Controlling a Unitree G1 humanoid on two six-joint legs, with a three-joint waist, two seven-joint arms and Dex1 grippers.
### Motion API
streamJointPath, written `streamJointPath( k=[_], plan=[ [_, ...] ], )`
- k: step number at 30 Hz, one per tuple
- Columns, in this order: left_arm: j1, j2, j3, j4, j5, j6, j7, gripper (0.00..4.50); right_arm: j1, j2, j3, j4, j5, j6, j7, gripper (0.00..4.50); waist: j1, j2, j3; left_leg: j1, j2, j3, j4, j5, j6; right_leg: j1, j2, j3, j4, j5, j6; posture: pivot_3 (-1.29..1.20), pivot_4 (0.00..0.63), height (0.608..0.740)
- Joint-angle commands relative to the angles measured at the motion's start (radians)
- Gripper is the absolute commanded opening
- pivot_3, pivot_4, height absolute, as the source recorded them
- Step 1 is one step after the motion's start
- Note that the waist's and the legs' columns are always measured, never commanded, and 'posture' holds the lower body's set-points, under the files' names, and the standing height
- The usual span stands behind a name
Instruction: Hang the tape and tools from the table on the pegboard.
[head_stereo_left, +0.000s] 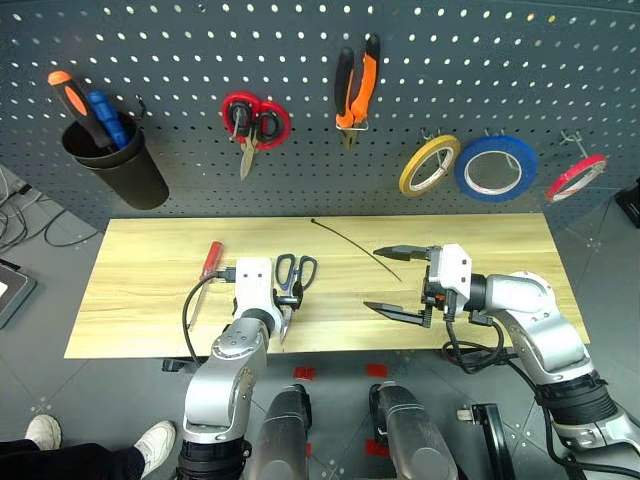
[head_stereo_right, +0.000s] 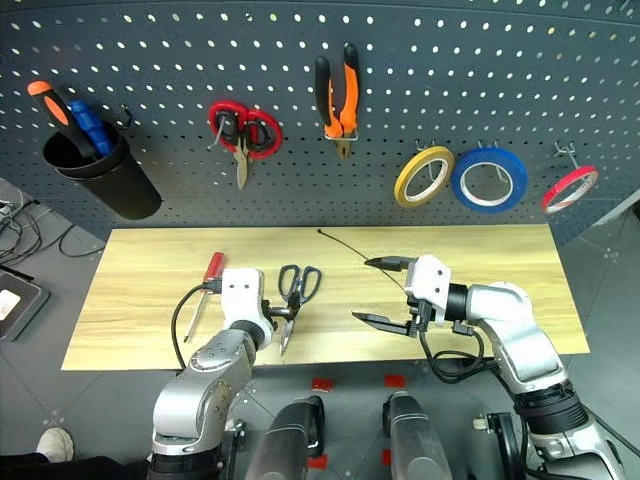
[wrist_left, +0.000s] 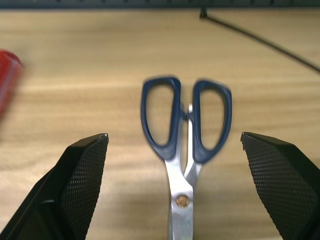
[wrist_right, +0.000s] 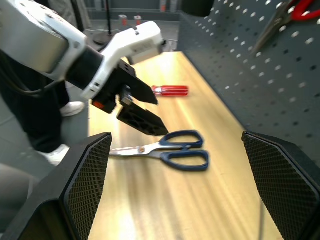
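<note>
The left gripper (head_stereo_left: 283, 322), fingers spread wide and empty, hangs over the near half of the table (head_stereo_left: 140, 300), right above the blue-handled scissors (head_stereo_left: 295, 275). They lie at its twelve o'clock, long axis toward the pegboard (head_stereo_left: 300, 40), handles far, blades near. The right gripper (head_stereo_left: 397, 282), also wide apart, stands at three o'clock, farther off. The red-handled screwdriver (head_stereo_left: 210, 262) lies at ten o'clock
</note>
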Motion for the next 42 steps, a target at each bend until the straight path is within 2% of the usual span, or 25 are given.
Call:
streamJointPath(
  k=[1, 9, 17, 20, 31, 32, 39, 42],
  plan=[
    [0.002, -0.012, -0.014, -0.003, 0.013, 0.035, 0.010, 4.50, 0.004, -0.011, -0.001, -0.047, 0.026, -0.005, 0.028, 4.47, -0.001, 0.000, 0.015, 0.000, 0.000, 0.000, 0.000, 0.000, 0.000, 0.000, 0.000, 0.000, 0.000, 0.000, 0.000, -0.16, 0.453, 0.740],
    [-0.009, -0.009, -0.026, 0.051, 0.041, 0.078, 0.014, 4.50, -0.017, -0.010, 0.000, -0.049, 0.037, 0.038, 0.036, 4.47, -0.007, 0.000, 0.056, 0.000, 0.000, 0.000, 0.000, 0.000, 0.000, 0.000, 0.000, 0.000, 0.001, 0.000, 0.000, -0.19, 0.509, 0.740],
    [-0.039, 0.032, -0.019, 0.098, 0.049, 0.118, -0.016, 4.50, -0.037, 0.004, -0.002, -0.027, 0.031, 0.060, 0.029, 4.47, -0.020, 0.002, 0.076, 0.001, 0.000, 0.001, 0.000, 0.000, -0.001, -0.001, 0.000, 0.000, 0.003, 0.000, 0.000, -0.18, 0.519, 0.740],
    [-0.035, 0.044, -0.018, 0.094, 0.047, 0.125, -0.027, 3.97, -0.041, 0.010, -0.003, -0.021, 0.028, 0.064, 0.022, 4.50, -0.023, 0.002, 0.077, 0.001, 0.000, 0.002, 0.000, 0.000, -0.001, -0.001, -0.001, 0.001, 0.003, 0.000, 0.000, -0.18, 0.519, 0.740],
    [-0.009, 0.044, -0.027, 0.056, 0.049, 0.137, -0.038, 0.74, -0.045, 0.016, -0.002, -0.012, 0.023, 0.059, 0.009, 4.50, -0.024, 0.003, 0.078, 0.002, 0.000, 0.003, -0.001, 0.001, -0.001, -0.001, 0.000, 0.002, 0.003, 0.000, 0.000, -0.17, 0.497, 0.740],
    [-0.009, 0.046, -0.027, 0.053, 0.050, 0.138, -0.038, 0.57, -0.048, 0.018, -0.002, -0.008, 0.022, 0.056, 0.009, 4.50, -0.024, 0.003, 0.078, 0.002, 0.000, 0.003, -0.001, 0.001, -0.001, -0.001, -0.001, 0.002, 0.003, 0.000, 0.001, -0.17, 0.497, 0.740],
    [-0.012, 0.060, -0.027, 0.044, 0.052, 0.118, -0.051, 0.57, -0.058, 0.031, -0.009, 0.015, 0.013, 0.043, -0.002, 4.50, -0.024, 0.003, 0.078, 0.002, 0.000, 0.003, -0.002, 0.001, -0.002, -0.001, -0.001, 0.002, 0.002, 0.000, 0.001, -0.17, 0.479, 0.740],
    [0.004, 0.093, -0.056, 0.012, 0.063, 0.080, -0.073, 0.57, -0.053, 0.032, -0.027, 0.014, 0.015, 0.036, -0.018, 4.50, -0.024, 0.003, 0.078, 0.002, 0.000, 0.003, -0.002, 0.001, -0.002, -0.001, -0.001, 0.002, 0.001, 0.000, 0.001, -0.17, 0.471, 0.740]
  ],
)
